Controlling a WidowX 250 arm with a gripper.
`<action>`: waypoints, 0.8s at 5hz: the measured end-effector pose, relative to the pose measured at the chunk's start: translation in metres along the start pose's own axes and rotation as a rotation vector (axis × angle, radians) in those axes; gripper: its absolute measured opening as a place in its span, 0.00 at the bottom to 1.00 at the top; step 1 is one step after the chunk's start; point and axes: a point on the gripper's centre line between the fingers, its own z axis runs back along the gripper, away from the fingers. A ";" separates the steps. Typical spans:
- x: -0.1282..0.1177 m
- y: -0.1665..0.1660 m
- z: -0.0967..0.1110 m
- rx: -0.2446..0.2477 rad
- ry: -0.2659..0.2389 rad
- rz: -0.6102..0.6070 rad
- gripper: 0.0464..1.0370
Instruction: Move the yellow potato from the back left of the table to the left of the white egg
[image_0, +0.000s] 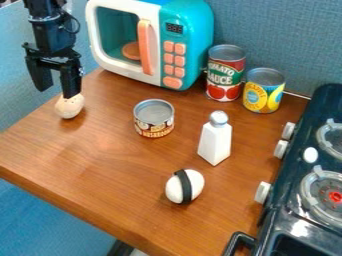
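at the upper left, the black gripper (57, 93) hangs over the table (100, 165), its fingers released and well parted, nothing between them. the pale, round object lies on the table's left part, just under the right-hand finger in the camera view (whether they touch, i cannot tell). next comes the teal and white toy microwave (189, 50) at the back, with the short can (153, 120) in front of it. nearer the front lies the white egg (192, 186) with a black band around it. then come the upright white shaker (215, 142), the tomato can (226, 75), the yellow can (263, 92) beside that, and the dark toy stove (294, 165) along the right edge.
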 end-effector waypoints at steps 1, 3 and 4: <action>0.009 0.006 -0.004 0.014 0.013 0.000 0.96; 0.012 0.015 -0.016 0.119 0.057 -0.001 0.96; 0.018 0.013 -0.020 0.118 0.066 0.000 0.96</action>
